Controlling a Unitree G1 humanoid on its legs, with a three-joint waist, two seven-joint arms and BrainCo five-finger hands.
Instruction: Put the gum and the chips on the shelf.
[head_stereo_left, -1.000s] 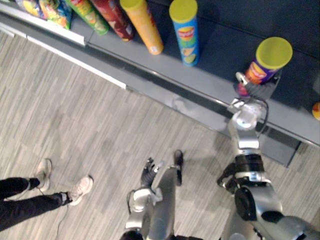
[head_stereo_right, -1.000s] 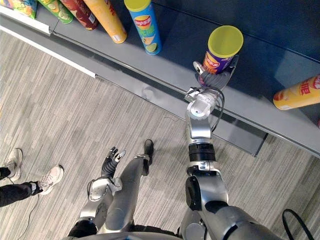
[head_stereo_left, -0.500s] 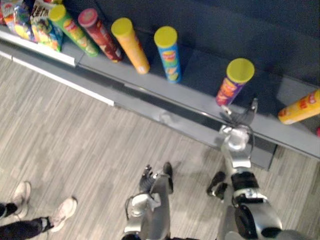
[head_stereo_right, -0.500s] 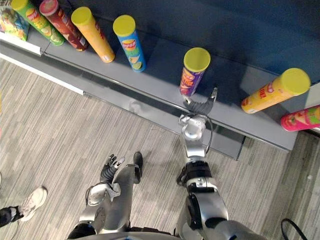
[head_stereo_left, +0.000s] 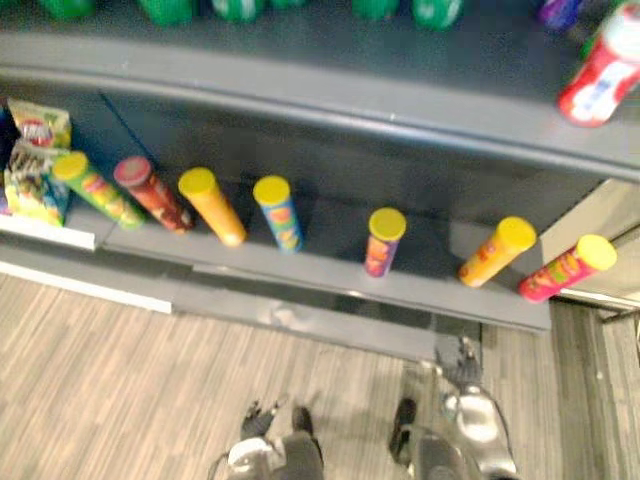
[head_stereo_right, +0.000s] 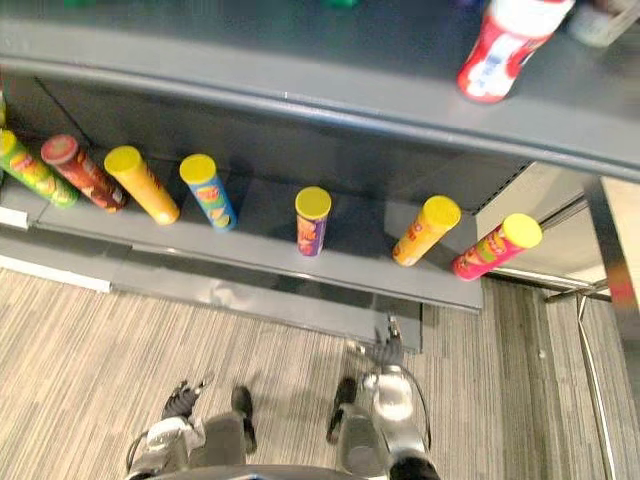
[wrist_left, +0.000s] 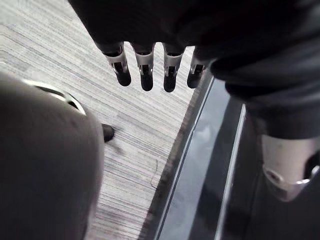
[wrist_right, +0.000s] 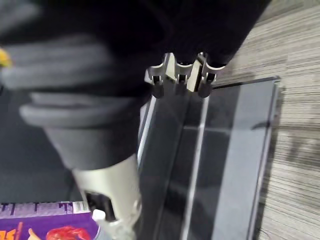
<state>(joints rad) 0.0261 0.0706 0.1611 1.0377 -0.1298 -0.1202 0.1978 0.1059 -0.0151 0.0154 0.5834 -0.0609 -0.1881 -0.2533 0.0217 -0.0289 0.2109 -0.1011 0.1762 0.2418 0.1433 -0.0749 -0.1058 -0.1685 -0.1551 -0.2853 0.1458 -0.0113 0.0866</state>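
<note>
The purple chips can (head_stereo_left: 385, 240) stands upright on the shelf (head_stereo_left: 320, 270), well ahead of the right hand (head_stereo_right: 385, 352), whose fingers are straight, apart and empty, so that step looks done. The left hand (head_stereo_right: 181, 402) hangs low over the floor (head_stereo_left: 120, 380), fingers loose and empty; the gum I cannot make out.

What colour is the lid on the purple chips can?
Yellow lid on the purple chips can, best in the right eye view.
</note>
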